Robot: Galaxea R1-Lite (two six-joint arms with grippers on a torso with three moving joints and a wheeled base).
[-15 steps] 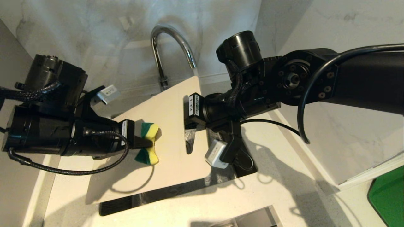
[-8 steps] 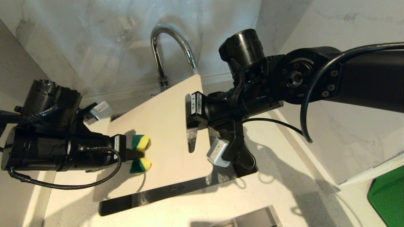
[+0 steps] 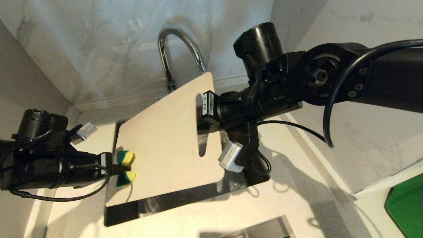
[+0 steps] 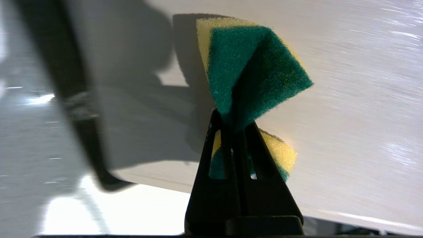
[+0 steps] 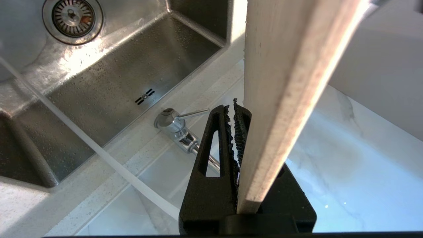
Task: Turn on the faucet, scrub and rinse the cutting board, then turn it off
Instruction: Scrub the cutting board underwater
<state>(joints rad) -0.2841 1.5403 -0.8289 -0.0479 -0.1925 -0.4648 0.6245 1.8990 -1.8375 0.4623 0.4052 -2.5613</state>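
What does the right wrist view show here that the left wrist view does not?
Only the right wrist view shows the sink with its drain, the faucet base with its thin lever, a stream of water, and the right gripper clamped on the board's edge. Only the left wrist view shows the left gripper pinching the sponge. Both show the cutting board.

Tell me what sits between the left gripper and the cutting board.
The green-and-yellow sponge: the left gripper has its jaws shut on its middle and it lies against the cutting board. Head and left wrist views both show it.
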